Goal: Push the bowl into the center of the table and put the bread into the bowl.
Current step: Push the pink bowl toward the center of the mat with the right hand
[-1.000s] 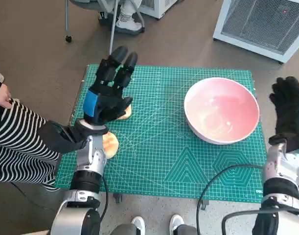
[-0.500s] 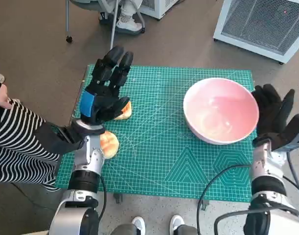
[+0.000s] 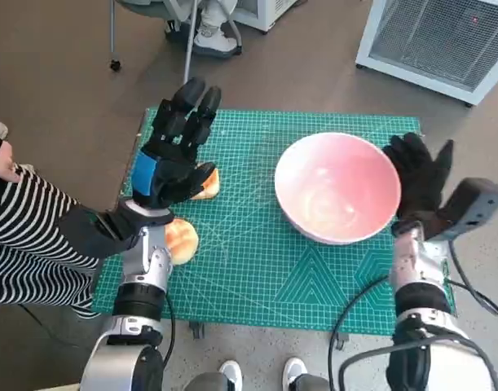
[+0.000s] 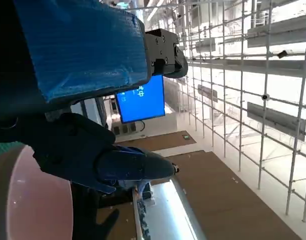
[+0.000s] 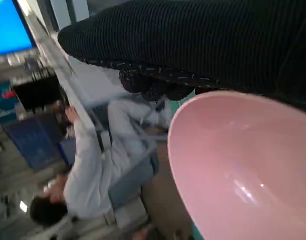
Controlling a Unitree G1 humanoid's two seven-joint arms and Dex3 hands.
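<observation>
The pink bowl (image 3: 337, 187) stands on the green cutting mat (image 3: 257, 269), right of its middle. My right hand (image 3: 418, 181) in the black glove presses flat against the bowl's right side, fingers spread. The bowl (image 5: 243, 170) fills the right wrist view under the glove (image 5: 203, 45). Two bread pieces lie at the mat's left: one (image 3: 206, 182) half hidden by my left hand (image 3: 174, 151), one (image 3: 182, 239) beside my left wrist. My left hand hovers above them, fingers stretched out, holding nothing. A part of the bowl (image 4: 27, 200) shows in the left wrist view.
A person in a striped garment (image 3: 28, 236) sits close at the left of the table. A white grated unit (image 3: 436, 37) stands on the floor at the back right. A chair leg and shoes (image 3: 204, 32) are behind the table. Cables hang by the front right edge.
My right hand came in from the right, met the bowl and slid it leftward toward the mat's middle. My left hand stayed above the bread.
</observation>
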